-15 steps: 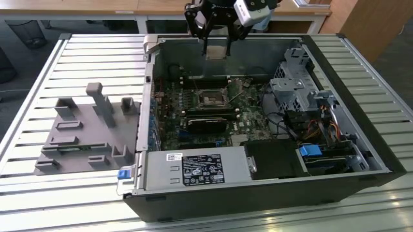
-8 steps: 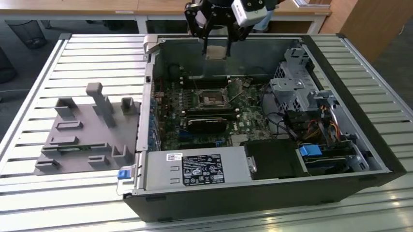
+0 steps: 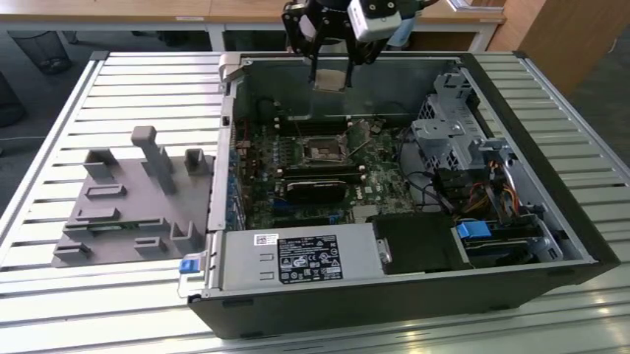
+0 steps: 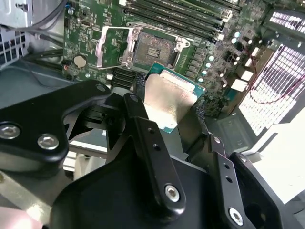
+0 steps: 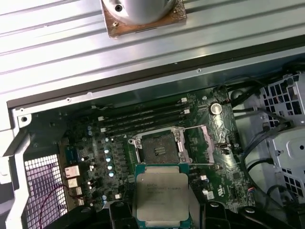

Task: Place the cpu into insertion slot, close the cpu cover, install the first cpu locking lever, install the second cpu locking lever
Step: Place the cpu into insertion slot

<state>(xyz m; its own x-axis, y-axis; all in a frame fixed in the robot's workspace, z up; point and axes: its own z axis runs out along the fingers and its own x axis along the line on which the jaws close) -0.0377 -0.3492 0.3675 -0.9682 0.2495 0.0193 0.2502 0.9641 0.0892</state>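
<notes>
My gripper [image 3: 332, 77] hangs above the far end of the open computer case, shut on the cpu [image 3: 330, 80], a flat square chip with a dull silver top. In both wrist views the cpu [image 4: 169, 98] [image 5: 161, 196] sits between the black fingers [image 4: 143, 124], well above the board. The insertion slot [image 3: 323, 150] [image 4: 151, 50] [image 5: 159, 151] lies bare on the green board, below and ahead of the chip. The cpu cover [image 4: 101, 47] is swung open to one side of the slot. I can tell the locking levers apart from the board.
The case walls [image 3: 226, 147] ring the board. A drive cage [image 3: 453, 140] with cables fills the exterior view's right and a power supply [image 3: 300, 258] the near end. Memory slots [image 5: 143, 119] run beside the slot. A grey fixture [image 3: 138, 199] stands on the slatted table.
</notes>
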